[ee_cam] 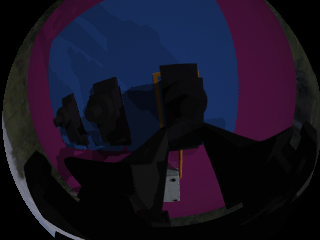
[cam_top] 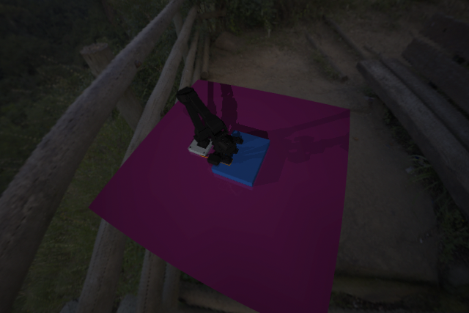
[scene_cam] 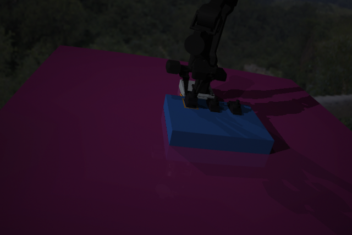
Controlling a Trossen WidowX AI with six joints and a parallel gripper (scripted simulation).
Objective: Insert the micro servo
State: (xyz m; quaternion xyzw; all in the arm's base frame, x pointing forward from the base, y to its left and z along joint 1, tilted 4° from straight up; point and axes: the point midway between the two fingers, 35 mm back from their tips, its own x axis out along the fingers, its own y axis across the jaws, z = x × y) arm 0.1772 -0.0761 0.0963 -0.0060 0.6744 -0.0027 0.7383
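The blue deck point(cam_top: 248, 166) point(scene_cam: 219, 124) point(ee_cam: 200, 30) has an orange outline point(scene_cam: 183, 103) point(ee_cam: 159, 100) around the marked pocket. My gripper point(scene_cam: 191, 94) point(ee_cam: 184, 130) points down over it, shut on the black micro servo point(scene_cam: 191, 102) point(ee_cam: 182, 95). The servo is roughly upright, output shaft up, over the pocket and low at the deck; it covers most of the outline. The outline's left line shows beside it in the wrist view. Whether the ears lie flat is too dark to tell. An orange line point(ee_cam: 181, 164) runs from the servo's side toward the white box; the notch is hidden.
Two other black servos stand on the deck in a row beside the held one: a nearer one point(scene_cam: 214, 105) point(ee_cam: 102, 110) and a farther one point(scene_cam: 235, 108) point(ee_cam: 70, 120). A white box point(cam_top: 198, 147) point(ee_cam: 172, 189) lies on the magenta table point(cam_top: 246, 234) point(scene_cam: 85, 141) behind the deck, under the arm.
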